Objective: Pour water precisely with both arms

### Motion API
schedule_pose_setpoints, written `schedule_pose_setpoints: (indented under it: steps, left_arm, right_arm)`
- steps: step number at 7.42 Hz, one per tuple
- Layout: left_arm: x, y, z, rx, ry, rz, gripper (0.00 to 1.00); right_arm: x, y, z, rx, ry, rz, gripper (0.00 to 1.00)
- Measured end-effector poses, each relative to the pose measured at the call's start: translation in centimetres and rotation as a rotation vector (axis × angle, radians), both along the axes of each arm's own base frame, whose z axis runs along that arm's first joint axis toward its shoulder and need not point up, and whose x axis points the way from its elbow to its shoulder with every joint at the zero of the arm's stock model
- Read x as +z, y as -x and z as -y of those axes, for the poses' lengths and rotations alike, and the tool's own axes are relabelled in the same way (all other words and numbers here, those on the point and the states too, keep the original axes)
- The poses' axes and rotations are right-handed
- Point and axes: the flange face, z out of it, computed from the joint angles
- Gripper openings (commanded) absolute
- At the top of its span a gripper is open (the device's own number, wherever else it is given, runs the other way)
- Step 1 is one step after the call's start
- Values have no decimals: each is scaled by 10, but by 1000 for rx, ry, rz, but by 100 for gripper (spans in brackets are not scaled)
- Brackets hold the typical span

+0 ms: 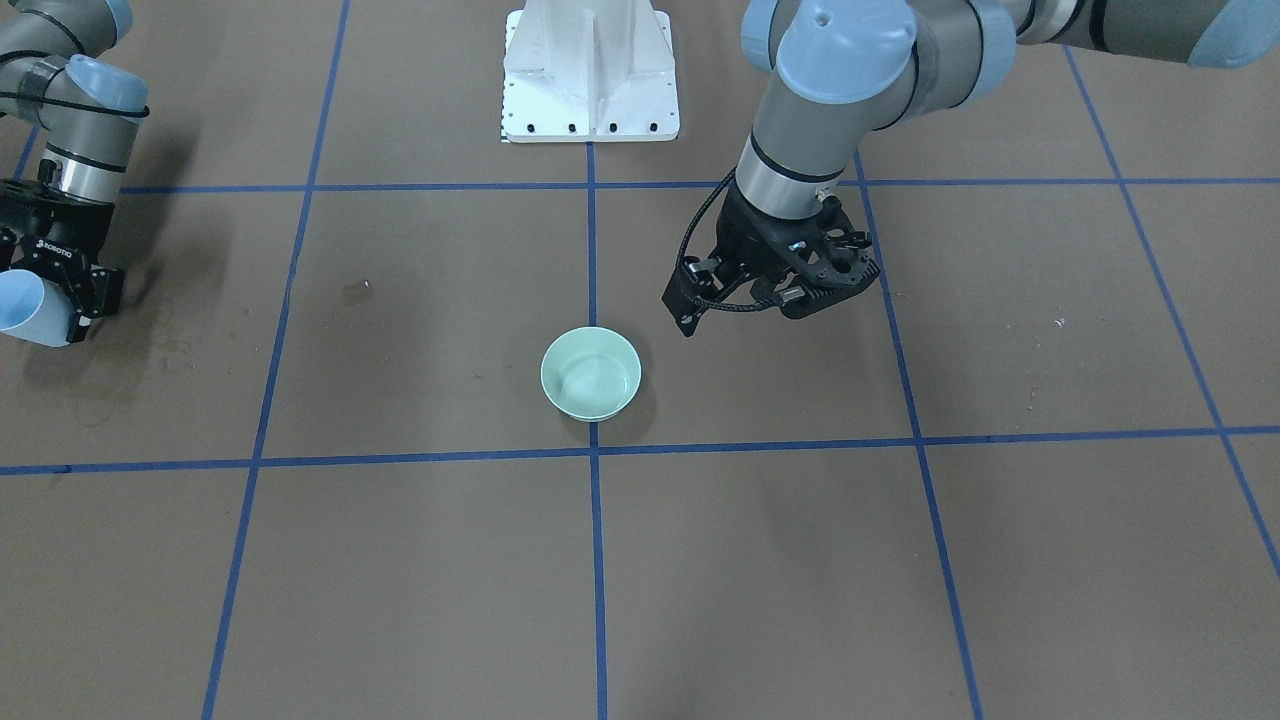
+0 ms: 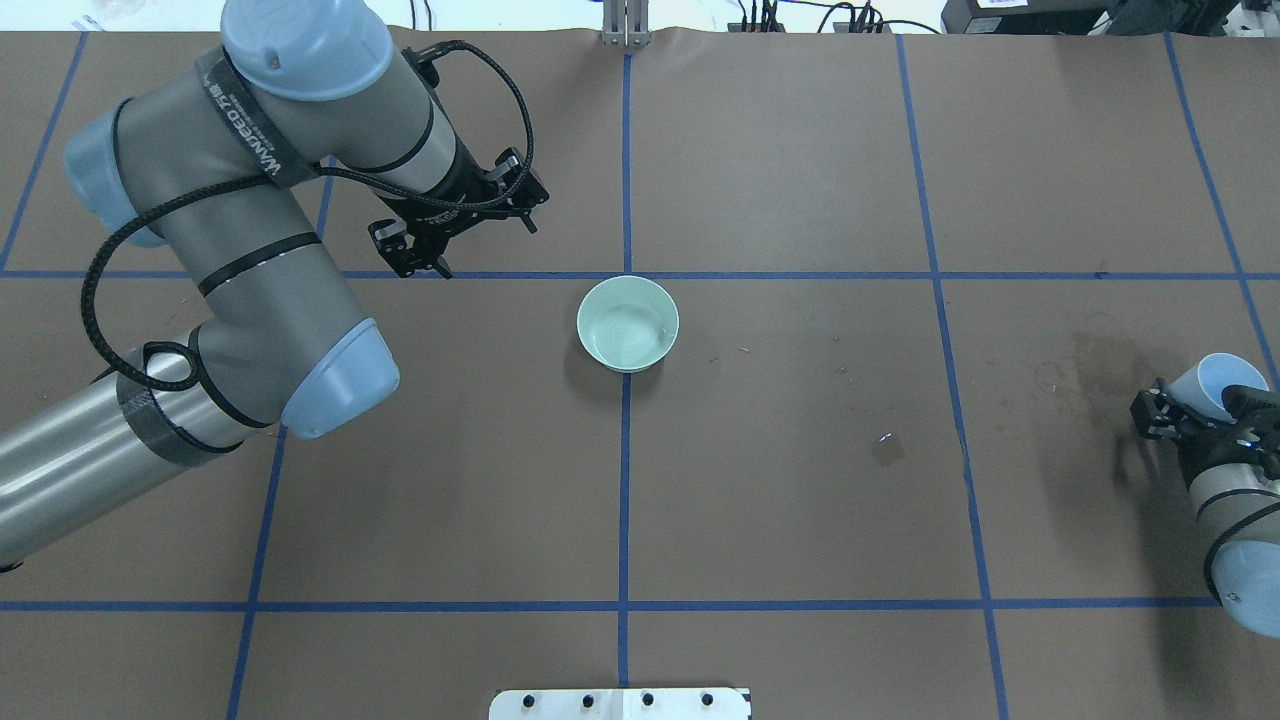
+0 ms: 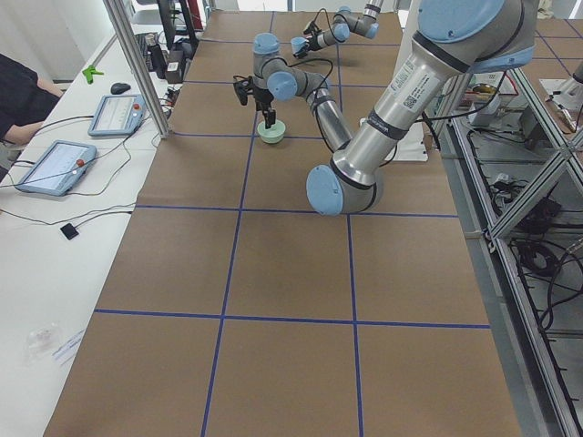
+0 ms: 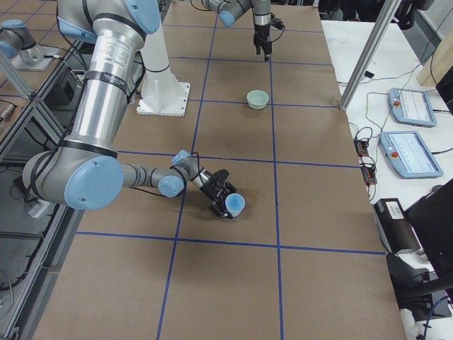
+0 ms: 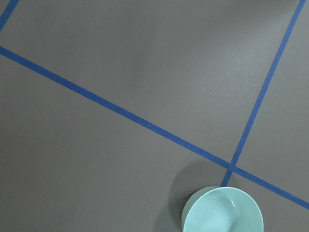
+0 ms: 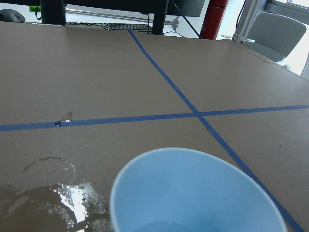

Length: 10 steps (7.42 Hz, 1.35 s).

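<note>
You are seeing the bowl point(image 2: 628, 323) sitting at the middle of the table point(image 2: 800, 500), ahead of the pedestal point(image 1: 590, 70). The left gripper point(image 2: 422, 266) is hanging near the bowl's left. Far right, the right gripper point(image 2: 1190, 415) is closing around the tilted cup point(image 2: 1215, 385), with the water point(image 6: 72, 205) lying beside it.

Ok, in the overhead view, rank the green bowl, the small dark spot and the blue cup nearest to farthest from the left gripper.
1. Green bowl, centre, nearest the left gripper.
2. Small dark spot, right of centre.
3. Blue cup, far right, between the right gripper's open fingers.
</note>
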Motion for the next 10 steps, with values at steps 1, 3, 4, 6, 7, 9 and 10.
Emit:
schedule_pose_setpoints:
  steps: [1,3,4,6,7,9,10]
  left_arm:
    - [0,0,0,0,1,0,100]
    - [0,-2,-2,1,3,-1,100]
    - [-1,-2,-2,1,3,-2,100]
    - [-1,-2,-3,1,4,-4,100]
    - [-2,-3,-4,0,8,-5,100]
    - [-3,-3,-5,-1,14,-9,100]
    - [-3,-3,-6,1,14,-11,100]
  right_arm:
    - [0,-3,3,9,0,1,0]
    - [-8,-13,13,18,-9,11,0]
    - [-19,-27,23,-16,-30,33,0]
    - [-34,-69,47,-105,-95,31,0]
    - [-42,-81,59,-130,-117,17,0]
    - [-73,-89,89,-154,-140,80,0]
    - [-92,-86,105,-160,-157,127,0]
